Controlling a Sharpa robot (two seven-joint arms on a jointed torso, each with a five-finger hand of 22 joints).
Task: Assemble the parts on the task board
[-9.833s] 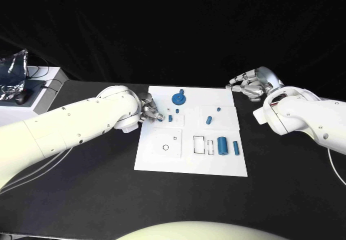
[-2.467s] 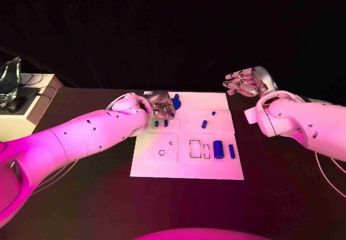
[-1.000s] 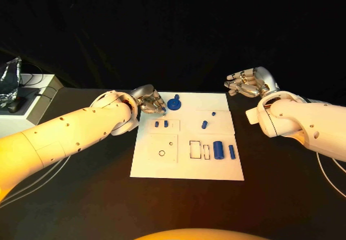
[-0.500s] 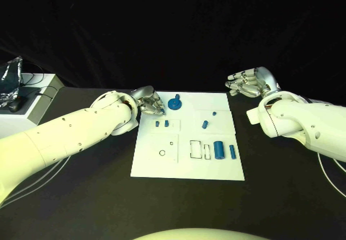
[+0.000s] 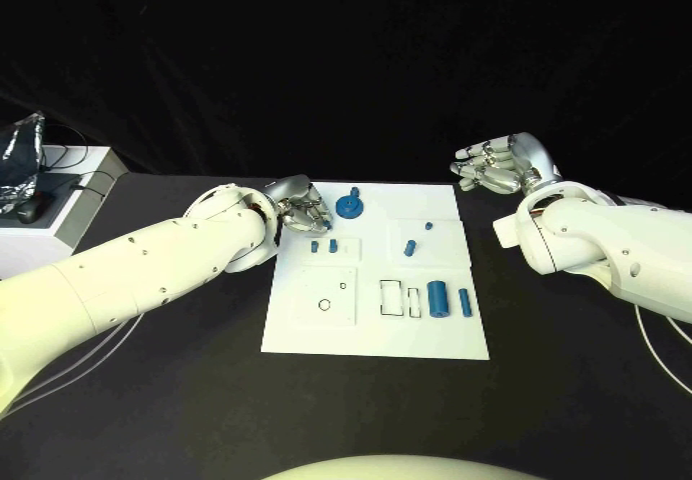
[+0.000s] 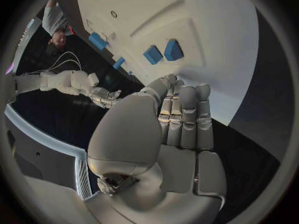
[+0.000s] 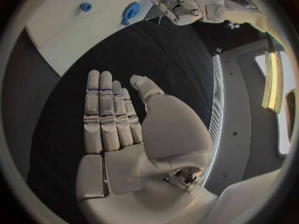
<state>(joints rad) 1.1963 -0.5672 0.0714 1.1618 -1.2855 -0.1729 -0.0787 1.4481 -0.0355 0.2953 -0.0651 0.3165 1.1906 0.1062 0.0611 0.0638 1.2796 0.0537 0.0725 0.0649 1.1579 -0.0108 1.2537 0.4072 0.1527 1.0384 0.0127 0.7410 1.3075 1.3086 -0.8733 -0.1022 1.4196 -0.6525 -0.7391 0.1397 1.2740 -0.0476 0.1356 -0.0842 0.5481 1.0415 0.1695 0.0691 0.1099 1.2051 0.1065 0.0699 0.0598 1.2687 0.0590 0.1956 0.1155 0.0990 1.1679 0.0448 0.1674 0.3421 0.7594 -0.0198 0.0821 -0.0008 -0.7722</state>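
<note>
The white task board (image 5: pixel 375 335) lies in the middle of the table. On it are a blue wheel with a knob (image 5: pixel 351 207), two small blue pieces side by side (image 5: pixel 325 246), a short peg (image 5: pixel 410 248), a tiny stud (image 5: pixel 428 227), a thick cylinder (image 5: pixel 437 298) and a slim bar (image 5: pixel 466 302). My left hand (image 5: pixel 299 210) hovers at the board's far left corner, holding a small blue piece. In the left wrist view its fingers (image 6: pixel 184 119) reach toward the two small pieces (image 6: pixel 163 52). My right hand (image 5: pixel 498 165) is raised off the far right corner, flat and empty (image 7: pixel 118 129).
A white box (image 5: pixel 58 190) with a foil bag (image 5: pixel 29 140) and a cable stands at the table's left edge. Empty slot outlines (image 5: pixel 392 297) and a small hole (image 5: pixel 326 305) mark the board's near half. Black table surrounds the board.
Since ten seconds ago my left hand has left the small pieces and drawn back to the board's far left corner. Over the last second nothing has moved.
</note>
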